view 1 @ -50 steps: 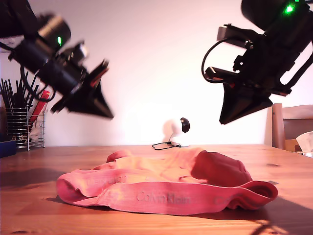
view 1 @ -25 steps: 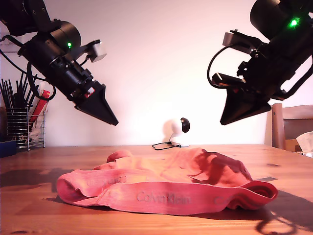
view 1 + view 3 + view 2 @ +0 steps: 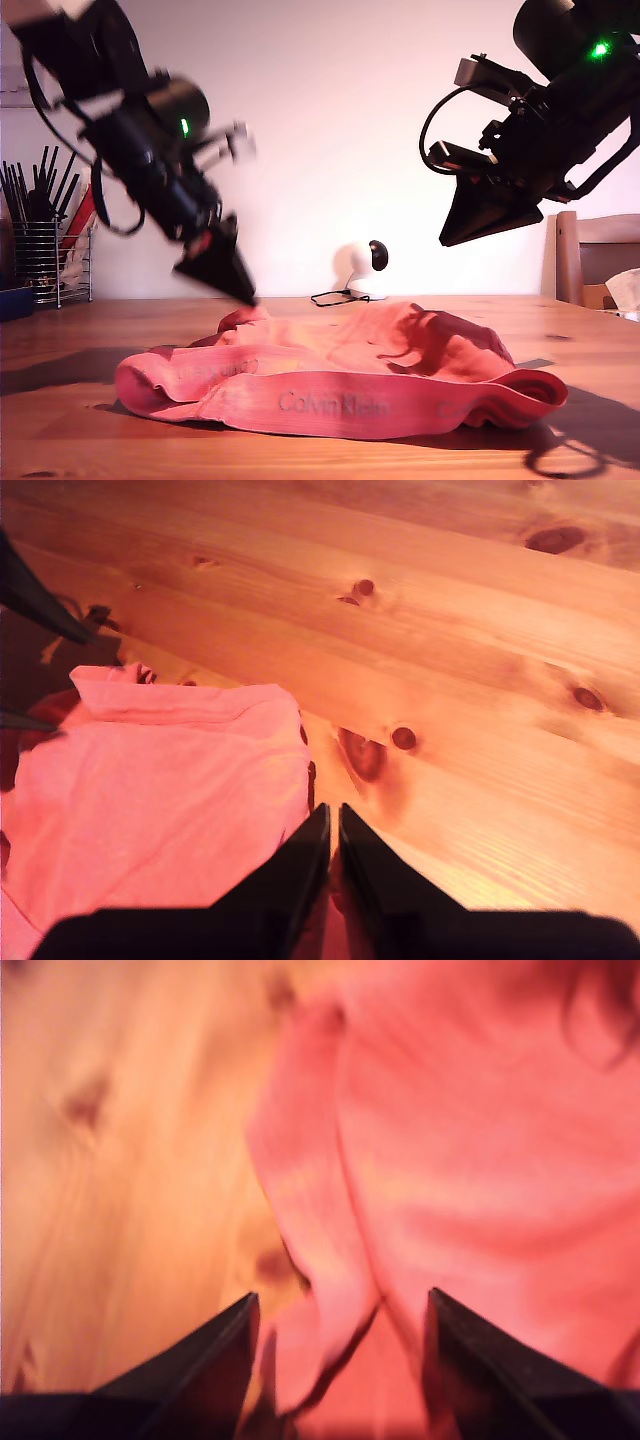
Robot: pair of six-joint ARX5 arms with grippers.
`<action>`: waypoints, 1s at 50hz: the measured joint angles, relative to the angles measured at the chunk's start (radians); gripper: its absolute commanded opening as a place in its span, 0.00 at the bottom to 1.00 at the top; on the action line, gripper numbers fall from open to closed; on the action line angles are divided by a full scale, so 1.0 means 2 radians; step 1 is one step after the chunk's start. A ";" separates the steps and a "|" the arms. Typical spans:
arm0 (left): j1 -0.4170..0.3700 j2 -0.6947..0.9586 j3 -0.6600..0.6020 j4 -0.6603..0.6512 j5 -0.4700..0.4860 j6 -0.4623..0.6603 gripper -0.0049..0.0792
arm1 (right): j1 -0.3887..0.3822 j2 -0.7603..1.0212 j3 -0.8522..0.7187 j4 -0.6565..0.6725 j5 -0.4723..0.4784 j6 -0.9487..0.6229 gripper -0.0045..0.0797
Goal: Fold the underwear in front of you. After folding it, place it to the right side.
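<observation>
The underwear (image 3: 350, 360) lies crumpled on the wooden table (image 3: 60, 330), its pale waistband with grey lettering facing the exterior camera. My first gripper (image 3: 238, 292) has come down at the cloth's far edge, toward the exterior view's left. In the first wrist view my first gripper (image 3: 340, 1305) is open, and a folded edge of the underwear (image 3: 450, 1160) lies between its dark fingers (image 3: 215, 1345). My second gripper (image 3: 447, 238) hangs high at the exterior view's right. In the second wrist view my second gripper (image 3: 332, 812) is shut on nothing, well above the underwear (image 3: 150, 800).
A wire rack of utensils (image 3: 35, 250) and a blue object (image 3: 14, 301) stand at the exterior view's left. A small white camera (image 3: 358, 266) with a black cable sits behind the cloth. A wooden chair (image 3: 598, 255) stands at the exterior view's right.
My first gripper has swung down from high at the exterior view's left to the underwear's far edge. My second gripper has barely moved. The cloth lies as before.
</observation>
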 measured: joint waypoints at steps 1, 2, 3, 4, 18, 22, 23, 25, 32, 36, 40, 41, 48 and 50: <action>0.001 0.003 0.000 0.000 -0.004 0.003 0.59 | 0.000 0.000 0.000 0.000 0.000 0.000 0.04; 0.002 0.004 0.000 0.001 -0.006 0.003 0.58 | 0.000 0.000 0.000 0.000 0.000 0.000 0.04; 0.003 0.005 0.000 0.001 -0.008 0.003 0.56 | 0.000 0.000 0.000 0.000 0.000 0.000 0.04; 0.004 0.006 0.000 0.002 -0.009 0.010 0.56 | 0.000 0.000 0.000 0.000 0.000 0.000 0.04; 0.017 0.006 0.000 0.013 -0.011 0.011 0.55 | 0.000 0.000 0.000 0.001 -0.001 0.000 0.04; 0.016 0.008 0.000 0.013 -0.010 0.012 0.55 | 0.000 0.000 0.000 0.000 -0.002 0.000 0.04; 0.016 0.009 0.000 0.013 -0.010 0.012 0.55 | 0.000 0.000 0.000 0.000 -0.002 0.000 0.04; 0.016 0.013 0.000 0.013 -0.011 0.012 0.55 | 0.000 0.000 0.000 0.001 -0.002 0.000 0.04; 0.015 0.031 0.000 0.019 -0.010 0.014 0.54 | 0.000 0.000 0.000 0.000 -0.002 0.000 0.04; 0.015 0.035 0.000 0.030 -0.007 0.015 0.52 | 0.000 0.000 0.000 0.000 -0.002 0.000 0.04; 0.015 0.035 0.000 0.034 -0.004 0.016 0.48 | 0.000 0.000 0.000 0.000 -0.002 0.000 0.04; 0.015 0.035 0.000 0.035 -0.003 0.016 0.47 | 0.000 0.000 0.000 0.000 -0.002 0.000 0.04; 0.014 0.035 0.000 0.036 0.001 0.016 0.46 | 0.000 0.000 0.000 0.000 -0.002 0.000 0.04; 0.014 0.036 0.000 0.038 0.004 0.016 0.46 | 0.000 0.000 0.000 0.000 -0.002 0.000 0.04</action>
